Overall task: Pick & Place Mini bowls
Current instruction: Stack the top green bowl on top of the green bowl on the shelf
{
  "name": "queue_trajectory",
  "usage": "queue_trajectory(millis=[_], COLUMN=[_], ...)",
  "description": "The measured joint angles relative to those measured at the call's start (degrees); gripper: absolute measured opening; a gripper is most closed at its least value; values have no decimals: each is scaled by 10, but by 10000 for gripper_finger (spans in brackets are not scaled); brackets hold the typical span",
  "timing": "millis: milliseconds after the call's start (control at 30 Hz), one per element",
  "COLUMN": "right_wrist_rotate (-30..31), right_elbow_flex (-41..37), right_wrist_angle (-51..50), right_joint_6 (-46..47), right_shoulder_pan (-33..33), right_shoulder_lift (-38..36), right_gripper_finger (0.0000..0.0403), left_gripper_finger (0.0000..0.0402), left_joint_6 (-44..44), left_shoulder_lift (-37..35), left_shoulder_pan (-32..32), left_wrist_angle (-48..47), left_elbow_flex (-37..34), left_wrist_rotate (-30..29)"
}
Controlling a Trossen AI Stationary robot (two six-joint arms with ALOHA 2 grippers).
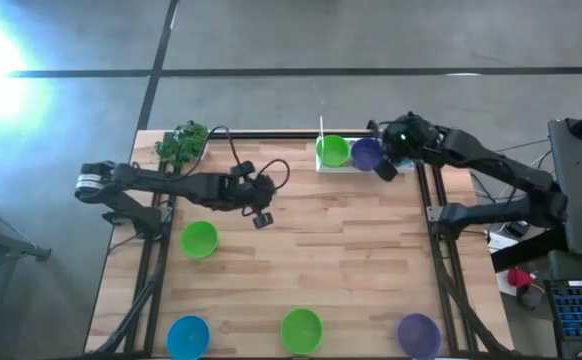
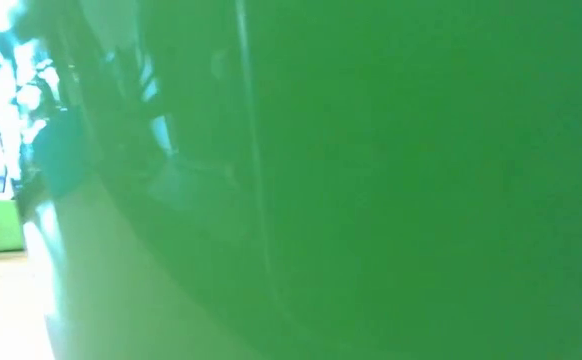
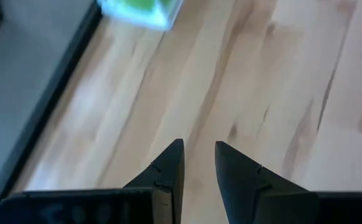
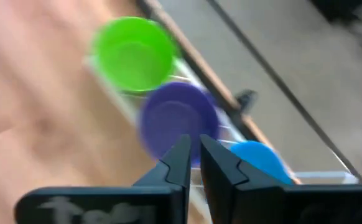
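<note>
- The purple bowl [image 4: 178,118] sits just ahead of the right gripper [image 4: 194,146], in a row at the table's far edge: a green bowl [image 4: 133,53] beyond it on one side, a blue bowl [image 4: 255,158] close beside the fingertips on the other.
- The right gripper's fingers stand nearly pressed together, a thin gap between them; they overlap the purple bowl's near rim, but whether they pinch it I cannot tell.
- Judged from that, the coming move turns on the blue bowl lying close beside the tips.
- Four loose bowls remain on the table [image 1: 351,250]: green [image 1: 199,238], blue [image 1: 188,335], green [image 1: 301,328], purple [image 1: 418,333].
- The left gripper [image 1: 262,215] hovers over bare wood, fingers slightly parted, empty; the loose green bowl lies nearest it, so that arm is nearer for it.
- A leafy toy plant [image 1: 181,143] sits at the far left corner.
</note>
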Motion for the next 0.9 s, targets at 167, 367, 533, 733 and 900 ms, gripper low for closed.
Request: queue_trajectory(millis=[167, 367, 533, 733, 900], right_wrist_rotate=[-53, -77, -80, -80, -80], right_elbow_flex=[-33, -62, -76, -78, -78], right_wrist_angle=[34, 59, 60, 63, 70], right_joint_6=[-23, -35, -50, -54, -57], right_shoulder_pan=[37, 60, 60, 60, 60], right_shoulder_lift=[-45, -78, -98, -105, -106], right_gripper_finger=[10, 8, 8, 8, 8], left_gripper_finger=[85, 85, 85, 85, 85], left_joint_6=[-135, -294, -384, -488, -548], left_shoulder_lift=[-3, -3, -3, -3, -3], left_shoulder_pan=[-1, -2, -3, -9, -17], left_wrist_angle=[-111, -227, -296, -359, -377], left_elbow_flex=[0, 0, 0, 0, -8], left_wrist_rotate=[11, 70, 134, 192, 194])
